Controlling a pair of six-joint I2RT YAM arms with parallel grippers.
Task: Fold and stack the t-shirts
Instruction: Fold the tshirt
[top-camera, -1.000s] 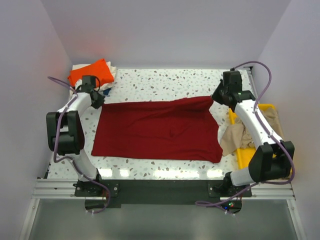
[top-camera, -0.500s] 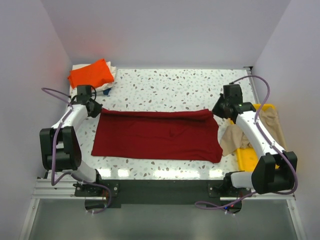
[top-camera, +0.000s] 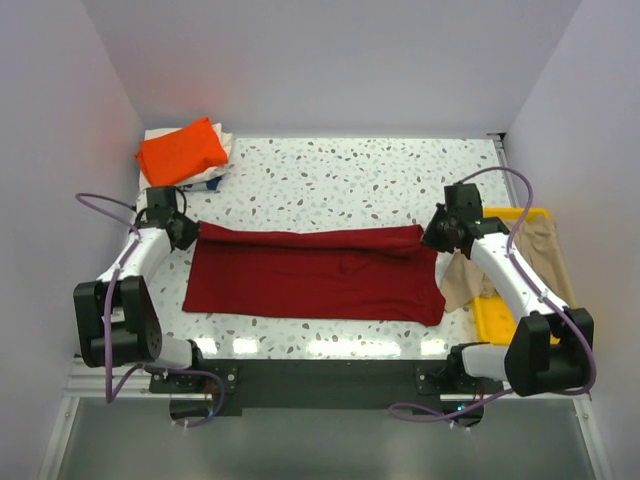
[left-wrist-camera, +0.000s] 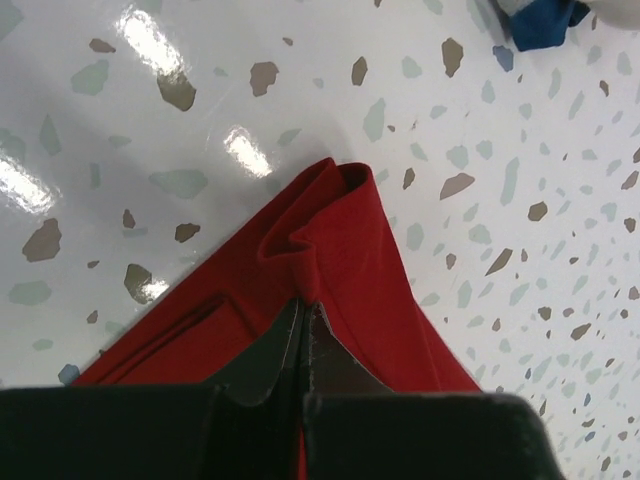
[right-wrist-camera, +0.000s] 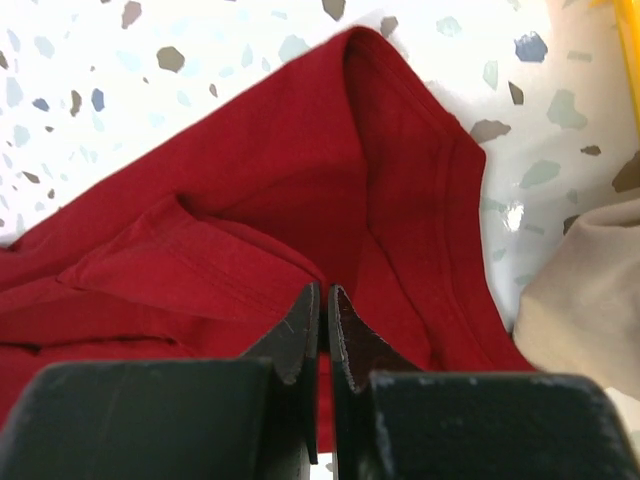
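Across the middle of the table (top-camera: 330, 170) the red shirt (top-camera: 315, 285) lies flat, its far edge rolled into a ridge. The two corners of that ridge are clamped in the left gripper (top-camera: 186, 232) and right gripper (top-camera: 433, 236), each pair of jaws pressed together on only a thin fold. So small a bite could slip free, I judge, or unequal pulls could skew the fold, and the right corner could drag the beige shirt (top-camera: 465, 280) just beside it. Both arms bow outward and reach in low, wrists dipped toward the table.
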